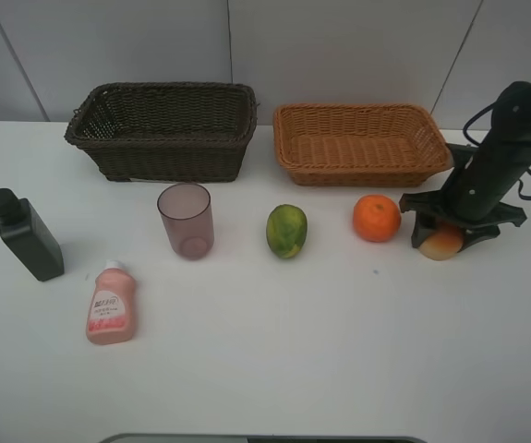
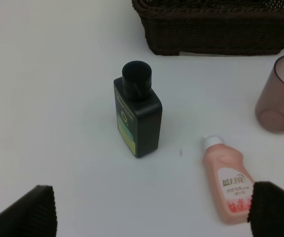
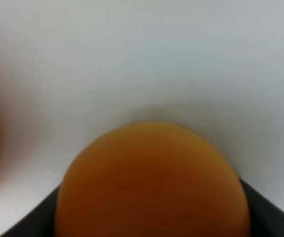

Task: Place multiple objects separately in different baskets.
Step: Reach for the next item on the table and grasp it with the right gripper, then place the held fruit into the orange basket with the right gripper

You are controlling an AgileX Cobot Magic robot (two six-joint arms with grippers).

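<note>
My R hand [image 1: 450, 233] pinches the peach [image 1: 440, 245] on the bench [image 1: 339, 351]; tan basket [image 1: 357, 173] lies just behind it, slightly toward centre. L hand [image 2: 151, 212] spread, empty.

pink bottle [image 2: 224, 185] label, dark bottle [image 2: 138, 118] label; illegible

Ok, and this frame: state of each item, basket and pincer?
Dark basket, nothing seen inside.
Tan basket, empty.
Dark bottle, upright, capped.
Pink bottle, lying down, capped.
Tumbler, upright, empty.
Mango, on table.
Orange, on table.
Peach, on table, gripped.
Right pincer, shut on peach.
Left pincer, open, empty.
</note>
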